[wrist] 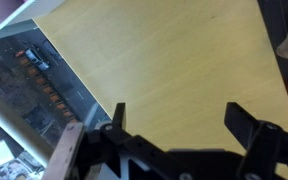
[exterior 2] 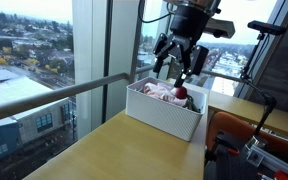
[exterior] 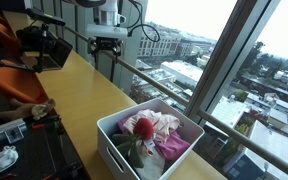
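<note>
The black claw [exterior: 107, 45] hangs empty, fingers apart, above the pale wooden table [exterior: 84, 90] — apart from the white rectangular plastic bin [exterior: 110, 150] of pink cloth [exterior: 166, 124]; best approached squarely from above, clear of its rim.

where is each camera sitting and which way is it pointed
Exterior view: sits at one end of the wooden table and looks along it, window on its right, white bin close up; the claw hangs far back.
Exterior view: sits off the opposite end, window on its left, facing the bin; the open claw shows up top.
Wrist view: looks down at bare tabletop; both fingers show along the bottom.
Shared: both exterior views show bin, claw, table and window.
</note>
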Motion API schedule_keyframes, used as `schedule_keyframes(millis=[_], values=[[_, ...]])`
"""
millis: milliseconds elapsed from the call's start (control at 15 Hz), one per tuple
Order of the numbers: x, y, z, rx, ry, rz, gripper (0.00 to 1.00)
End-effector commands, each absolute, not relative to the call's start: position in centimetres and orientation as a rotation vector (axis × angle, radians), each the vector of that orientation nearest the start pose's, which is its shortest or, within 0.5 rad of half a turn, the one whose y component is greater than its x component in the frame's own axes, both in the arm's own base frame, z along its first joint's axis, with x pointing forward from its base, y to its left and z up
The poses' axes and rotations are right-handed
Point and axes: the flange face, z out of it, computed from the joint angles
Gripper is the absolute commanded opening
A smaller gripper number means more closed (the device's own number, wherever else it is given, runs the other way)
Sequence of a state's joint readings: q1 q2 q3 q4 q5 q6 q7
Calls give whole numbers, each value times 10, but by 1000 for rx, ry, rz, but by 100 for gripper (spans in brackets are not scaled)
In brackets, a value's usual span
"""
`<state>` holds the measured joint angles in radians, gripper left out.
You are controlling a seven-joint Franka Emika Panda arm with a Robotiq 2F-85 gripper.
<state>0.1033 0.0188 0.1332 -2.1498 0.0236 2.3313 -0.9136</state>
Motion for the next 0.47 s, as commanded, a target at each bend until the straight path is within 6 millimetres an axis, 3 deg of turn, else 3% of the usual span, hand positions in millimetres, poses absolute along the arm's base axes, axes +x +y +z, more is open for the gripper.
schedule_keyframes(millis=[0,400], values=[[538,137,408,-2674,-1692,-250,100],[537,134,409,-2683,-1678,-249,100]])
